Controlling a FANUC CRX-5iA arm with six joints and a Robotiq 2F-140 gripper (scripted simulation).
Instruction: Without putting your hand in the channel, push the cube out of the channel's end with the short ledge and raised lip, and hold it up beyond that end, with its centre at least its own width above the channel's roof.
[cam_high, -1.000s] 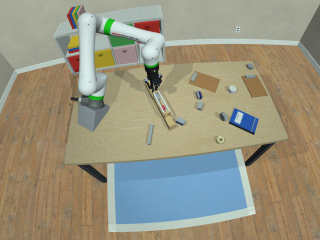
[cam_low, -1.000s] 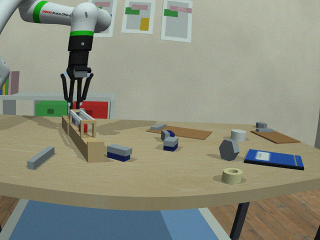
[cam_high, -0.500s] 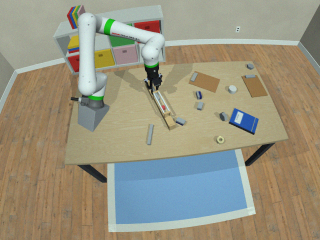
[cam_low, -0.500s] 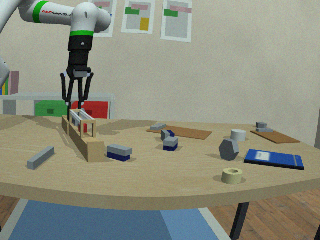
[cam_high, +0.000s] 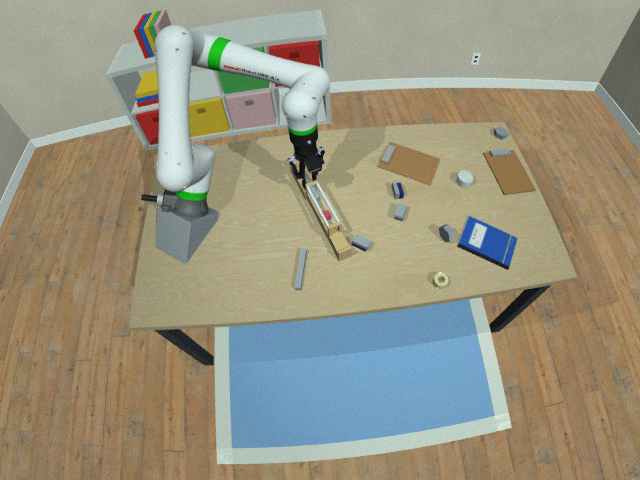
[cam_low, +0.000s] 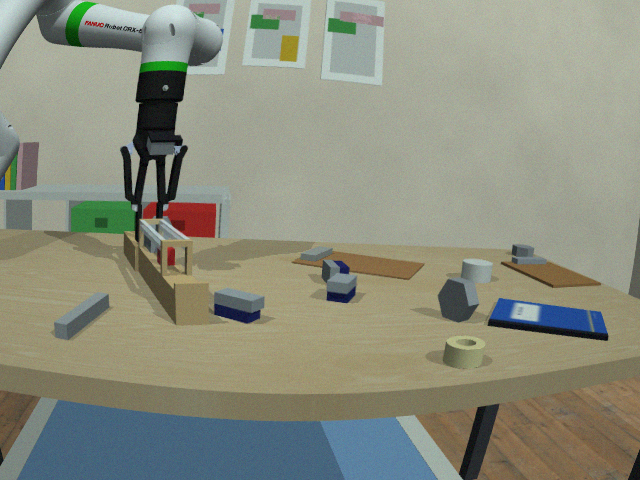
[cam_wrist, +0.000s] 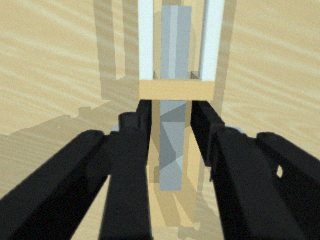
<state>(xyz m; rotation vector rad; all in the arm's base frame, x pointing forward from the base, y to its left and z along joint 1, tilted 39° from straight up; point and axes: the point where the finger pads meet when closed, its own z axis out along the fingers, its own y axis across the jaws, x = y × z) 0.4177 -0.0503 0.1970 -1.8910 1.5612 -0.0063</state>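
Wooden table (cam_high: 248, 289), FANUC-labelled arm (cam_low: 111, 25) — end effector (cam_low: 149, 209) straddling grey bar (cam_wrist: 172, 150)

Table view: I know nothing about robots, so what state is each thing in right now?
Claw: partly open, straddling the grey bar, not gripping it.
Grey bar: lying lengthwise in the channel, one end sticking out under the claw.
Red cube: inside the channel, not yet pushed out.
Blue notebook: closed, flat.
Tape roll: lying flat.

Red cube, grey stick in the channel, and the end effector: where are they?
red cube (cam_high: 326, 213): top view, its upper face inside the channel.
grey stick (cam_wrist: 173, 145): wrist view, mid-length.
end effector (cam_low: 148, 208): exterior view, between the fingertips.
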